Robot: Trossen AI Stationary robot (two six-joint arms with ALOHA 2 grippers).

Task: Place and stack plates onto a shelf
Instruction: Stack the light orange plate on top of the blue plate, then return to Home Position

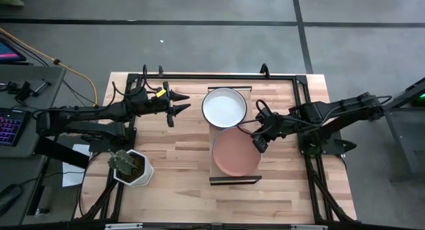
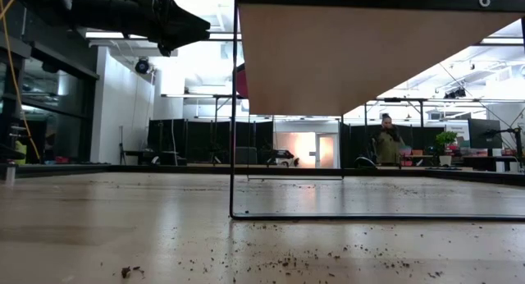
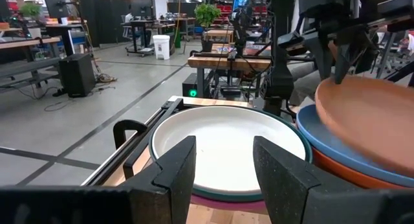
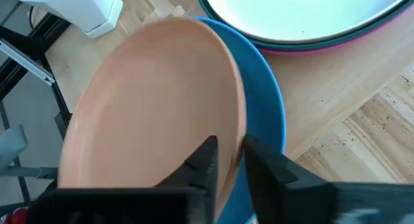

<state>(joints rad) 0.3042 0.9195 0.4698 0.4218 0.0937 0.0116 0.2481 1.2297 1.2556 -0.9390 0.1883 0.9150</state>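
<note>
- The right gripper reaches over the near stack on the shelf, its jaws straddling the rim of the salmon plate with a narrow gap; whether they pinch the rim or have just let go, I cannot tell.
- The salmon plate sits tilted and off-centre on the light blue plate, which rests on a coral red plate.
- The far stack holds the white plate on top, over a teal plate and a magenta plate; the two stacks sit just beside each other.
- The left gripper hovers beside the shelf, facing the white plate, jaws spread and empty.
- Risk: if the right jaws open while the salmon plate leans, it may slide off the blue one toward the shelf's edge or knock the white stack.
- Risk: pulling the gripper back with a finger under the rim could drag the plate askew or lift the stack.
- The table is pale butcher-block in a dark frame, strewn with dark crumbs in the low view; a white plant pot stands near the left arm.
- Beyond lies an open workshop with concrete floor, desks, monitors, plants, and a person standing far off.
</note>
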